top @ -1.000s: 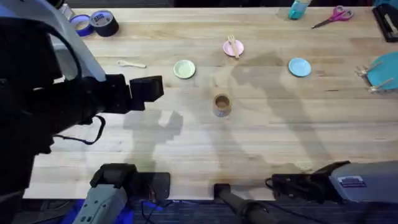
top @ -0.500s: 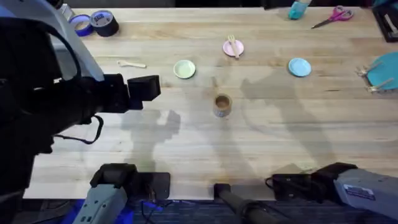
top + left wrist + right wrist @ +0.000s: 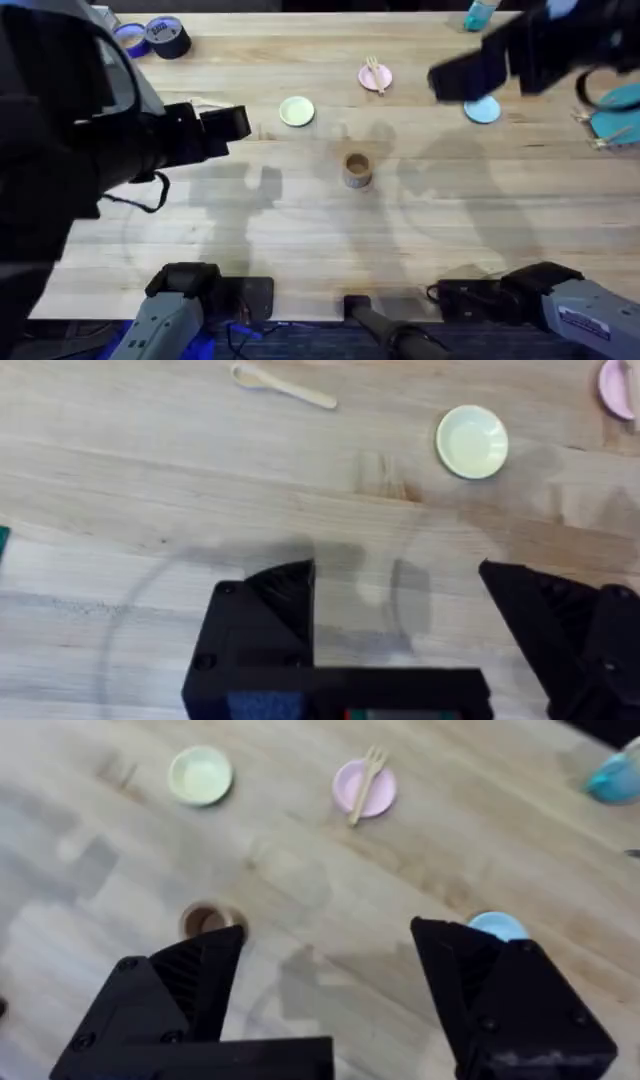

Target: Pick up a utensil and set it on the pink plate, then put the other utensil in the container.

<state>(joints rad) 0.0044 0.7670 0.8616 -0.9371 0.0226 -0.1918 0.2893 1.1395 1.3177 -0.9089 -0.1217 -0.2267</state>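
Overhead, fork: lying on pink plate
Spoon: on bench, near yellow plate
Left gripper: wide, empty
Right gripper: wide, empty

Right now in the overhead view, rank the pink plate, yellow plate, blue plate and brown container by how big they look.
1. blue plate, though the right arm covers part of it
2. yellow plate, about the same
3. pink plate, slightly smaller, farther away
4. container, narrowest
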